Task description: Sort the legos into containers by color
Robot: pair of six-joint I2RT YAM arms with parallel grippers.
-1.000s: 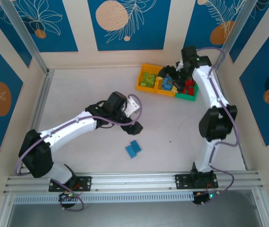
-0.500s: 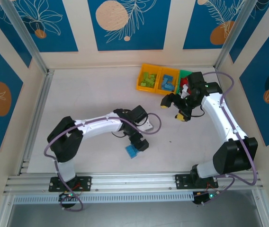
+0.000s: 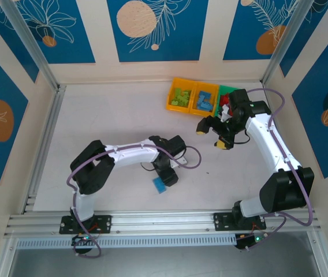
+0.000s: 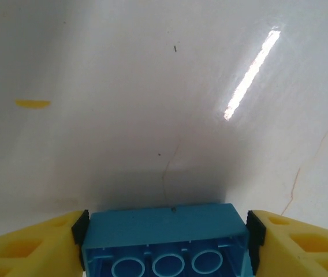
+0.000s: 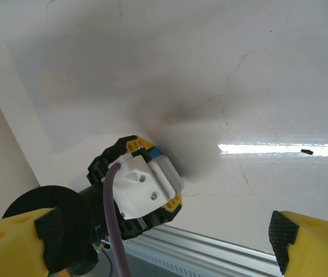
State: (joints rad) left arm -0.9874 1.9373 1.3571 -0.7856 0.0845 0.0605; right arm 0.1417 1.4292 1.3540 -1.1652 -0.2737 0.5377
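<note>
A light blue lego [image 3: 160, 185] lies on the white table [image 3: 112, 121] near the front, underside tubes facing the left wrist camera. My left gripper [image 3: 167, 176] is down over it. In the left wrist view, both black pads are at the ends of the blue lego [image 4: 164, 231], and the gripper is closing on it. The containers [image 3: 194, 97] stand at the back right: two yellow and one green, holding green legos [image 3: 181, 96], blue legos [image 3: 204, 103] and red legos [image 3: 226, 107]. My right gripper [image 3: 212, 134] hangs open and empty in front of the bins.
The right wrist view looks across the table at the left gripper [image 5: 144, 184], with a sliver of the blue lego [image 5: 155, 152] under it. An aluminium rail [image 3: 164, 220] borders the front edge. Walls close in the other sides.
My left gripper came down over the blue lego and is closing on its ends. My right arm pulled back from the bins earlier and has since stayed still, open.
</note>
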